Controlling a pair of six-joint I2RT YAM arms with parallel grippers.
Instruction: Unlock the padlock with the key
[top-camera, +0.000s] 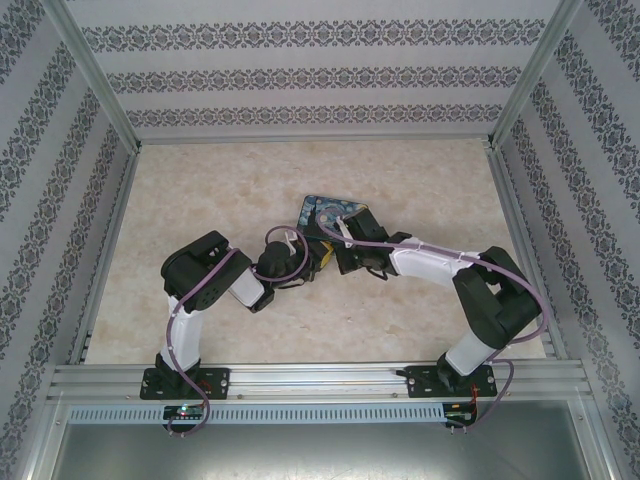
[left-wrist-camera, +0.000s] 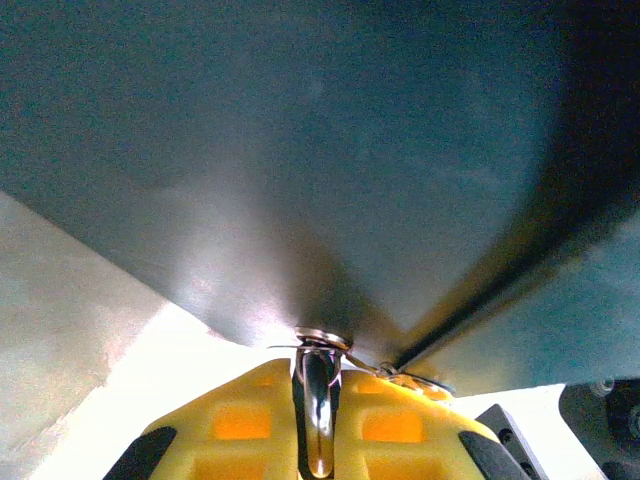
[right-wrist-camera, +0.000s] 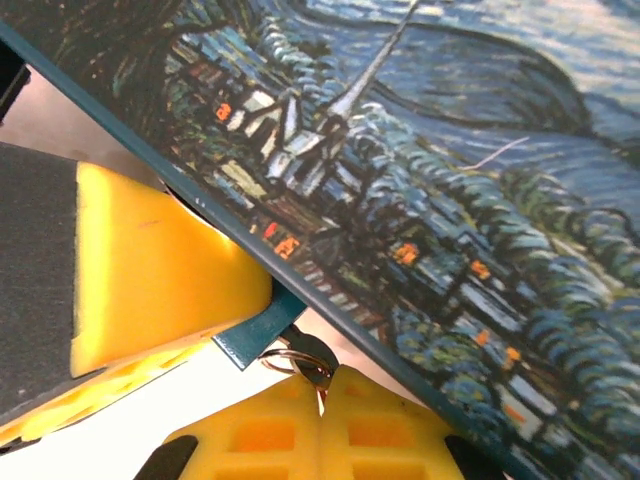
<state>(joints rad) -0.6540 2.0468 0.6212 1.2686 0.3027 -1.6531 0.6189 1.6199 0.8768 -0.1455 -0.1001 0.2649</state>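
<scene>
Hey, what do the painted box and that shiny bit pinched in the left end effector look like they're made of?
The painted box: probably thin sheet metal, with a glossy printed night-sky picture and a crisp folded teal rim. The shiny piece in the left end effector: polished silvery metal with mirror-bright highlights; key or shackle, I cannot tell.

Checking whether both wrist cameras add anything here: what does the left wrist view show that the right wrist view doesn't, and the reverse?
Left wrist: the tin's plain dark side and a shiny rounded metal piece clamped in the left pincer; key or padlock, I cannot tell. Right wrist: the tin's painted night-sky lid, a teal tab at its edge, and a yellow finger of the left pincer beside the right pincer, whose own fingers are pressed together. Both: the tin, a small metal ring at the fingertips, pale table.
</scene>
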